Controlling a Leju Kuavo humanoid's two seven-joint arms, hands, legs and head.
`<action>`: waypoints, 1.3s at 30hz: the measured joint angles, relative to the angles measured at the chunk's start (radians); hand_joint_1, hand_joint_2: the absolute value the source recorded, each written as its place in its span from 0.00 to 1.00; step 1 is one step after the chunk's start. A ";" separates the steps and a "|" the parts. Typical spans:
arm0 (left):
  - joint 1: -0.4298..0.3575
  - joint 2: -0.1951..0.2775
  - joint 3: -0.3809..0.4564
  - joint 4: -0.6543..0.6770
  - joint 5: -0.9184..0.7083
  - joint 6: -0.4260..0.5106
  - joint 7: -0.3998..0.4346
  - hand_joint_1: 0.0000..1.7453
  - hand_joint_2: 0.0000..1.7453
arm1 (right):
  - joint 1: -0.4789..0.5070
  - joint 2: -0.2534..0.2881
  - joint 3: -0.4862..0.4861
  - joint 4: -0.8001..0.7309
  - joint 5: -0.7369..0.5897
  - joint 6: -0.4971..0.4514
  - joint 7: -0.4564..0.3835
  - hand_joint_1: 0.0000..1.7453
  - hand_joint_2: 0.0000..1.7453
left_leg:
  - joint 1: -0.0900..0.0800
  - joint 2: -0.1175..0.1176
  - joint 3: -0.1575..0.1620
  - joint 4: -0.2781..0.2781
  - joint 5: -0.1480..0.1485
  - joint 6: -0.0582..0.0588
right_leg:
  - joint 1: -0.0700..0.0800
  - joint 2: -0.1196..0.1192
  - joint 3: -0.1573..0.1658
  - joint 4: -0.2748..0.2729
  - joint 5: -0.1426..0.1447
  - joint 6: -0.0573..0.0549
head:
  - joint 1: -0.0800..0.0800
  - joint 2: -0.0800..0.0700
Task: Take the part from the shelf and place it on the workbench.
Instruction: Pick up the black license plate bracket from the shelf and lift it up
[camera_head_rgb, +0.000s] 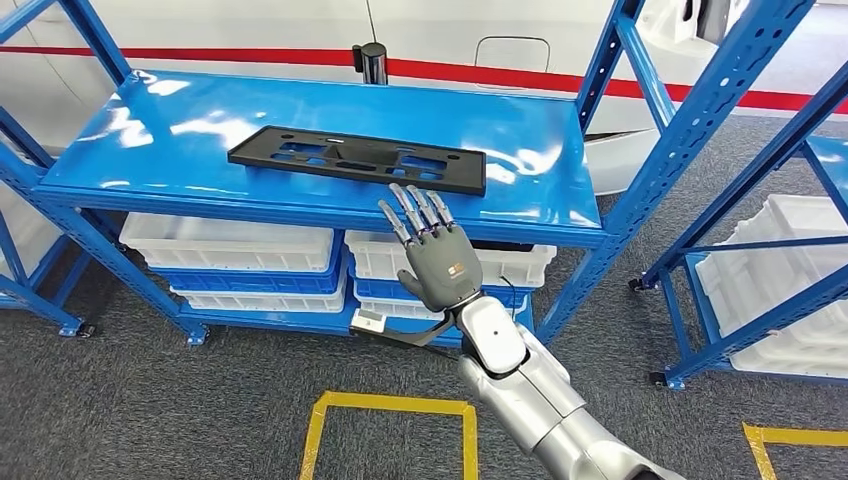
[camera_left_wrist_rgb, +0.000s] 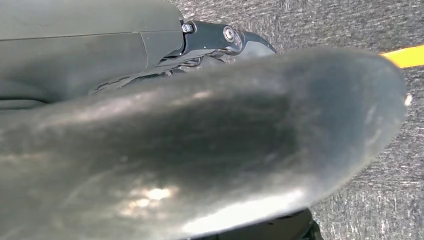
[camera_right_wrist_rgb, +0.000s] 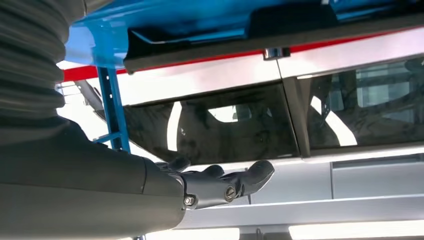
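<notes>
A flat black rectangular part (camera_head_rgb: 357, 158) with cut-outs lies on the top blue shelf (camera_head_rgb: 180, 140), near its front edge. My right hand (camera_head_rgb: 432, 252) is raised just in front of the shelf edge, below the part's right end, fingers straight and spread, holding nothing. Its fingertips (camera_head_rgb: 412, 196) reach the shelf lip close to the part without touching it. In the right wrist view the part (camera_right_wrist_rgb: 280, 37) shows as a dark strip on the blue shelf, and the hand (camera_right_wrist_rgb: 220, 182) is stretched out flat. The left wrist view shows my left hand (camera_left_wrist_rgb: 200, 150) as a blurred dark mass over grey floor.
White bins (camera_head_rgb: 230, 250) sit on the lower shelf under the part. A second blue rack (camera_head_rgb: 760, 230) with white bins stands at the right. Yellow floor tape (camera_head_rgb: 390, 405) marks the grey carpet in front. A white vehicle body (camera_head_rgb: 300, 30) stands behind the shelf.
</notes>
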 joint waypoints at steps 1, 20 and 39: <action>0.001 0.000 0.000 0.000 0.000 0.000 0.000 0.00 0.00 | 0.003 -0.002 0.000 0.000 0.000 0.000 0.000 0.00 1.00 | 0.000 -0.002 0.004 0.000 -0.004 0.000 | 0.000 0.000 -0.021 0.015 0.008 0.007 | 0.000 0.000; 0.006 -0.003 0.014 0.000 0.000 0.012 -0.004 0.00 0.00 | 0.009 0.000 0.000 -0.001 0.004 0.001 0.002 0.00 1.00 | 0.005 0.007 -0.061 0.107 -0.012 -0.056 | -0.003 0.002 0.167 -0.303 0.123 -0.030 | -0.015 0.000; 0.000 -0.007 0.015 0.000 -0.004 0.011 -0.004 0.00 0.00 | 0.011 -0.006 0.000 0.000 0.008 0.002 0.008 0.00 1.00 | -0.016 -0.008 0.046 0.009 -0.050 -0.014 | 0.010 -0.001 0.093 -0.292 0.175 0.009 | -0.011 0.000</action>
